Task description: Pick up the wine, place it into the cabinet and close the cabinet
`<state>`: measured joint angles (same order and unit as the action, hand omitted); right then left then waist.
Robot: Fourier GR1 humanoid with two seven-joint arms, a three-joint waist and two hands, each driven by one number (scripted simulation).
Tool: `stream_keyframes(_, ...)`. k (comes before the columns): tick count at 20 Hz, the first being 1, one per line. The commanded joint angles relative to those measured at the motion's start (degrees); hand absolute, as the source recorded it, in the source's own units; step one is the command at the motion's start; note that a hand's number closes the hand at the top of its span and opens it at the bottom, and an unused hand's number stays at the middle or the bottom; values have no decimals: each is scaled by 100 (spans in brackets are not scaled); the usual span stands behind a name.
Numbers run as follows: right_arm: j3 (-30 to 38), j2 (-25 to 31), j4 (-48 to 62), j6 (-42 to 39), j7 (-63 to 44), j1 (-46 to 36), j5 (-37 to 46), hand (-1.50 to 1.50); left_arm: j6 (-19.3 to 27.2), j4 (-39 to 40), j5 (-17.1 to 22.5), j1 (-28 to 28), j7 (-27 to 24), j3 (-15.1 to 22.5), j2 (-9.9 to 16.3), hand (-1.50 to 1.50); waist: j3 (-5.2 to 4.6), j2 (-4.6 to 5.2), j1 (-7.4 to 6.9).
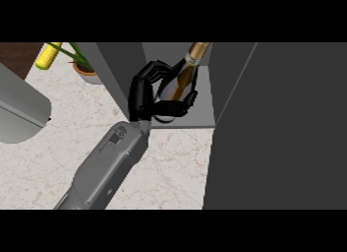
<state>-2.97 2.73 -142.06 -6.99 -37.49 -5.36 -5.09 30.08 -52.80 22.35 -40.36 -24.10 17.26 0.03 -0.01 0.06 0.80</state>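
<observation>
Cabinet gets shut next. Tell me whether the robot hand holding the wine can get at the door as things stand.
Probably not yet: the robot hand is curled round the wine inside the cabinet, so it is occupied. Once free, the open door stands just beside it, nothing between.

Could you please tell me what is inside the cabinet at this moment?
Inside the cabinet is the wine, tilted, with a hand curled round its body. The hand covers the bottle's lower part, so whether it rests on the shelf cannot be seen.
</observation>
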Motion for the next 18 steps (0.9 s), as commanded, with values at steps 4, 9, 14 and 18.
stream_keyframes(4,206,43,-417,-218,16,380,-691,-150,-406,1178,218,-626,-188,-356,-3,150,2,15,49)
stream_keyframes(9,-10,-104,-795,-134,-161,491,-608,-150,-404,1925,195,-1337,-266,-878,24,150,0,24,115)
stream_keyframes(14,70,-107,-474,-169,48,446,-495,-150,-382,2406,40,-1299,-1180,-837,0,150,1,26,80)
stream_keyframes(18,-65,-150,-255,5,-169,-88,-362,-150,-261,2855,150,-2062,-1030,-1108,36,150,-3,40,89)
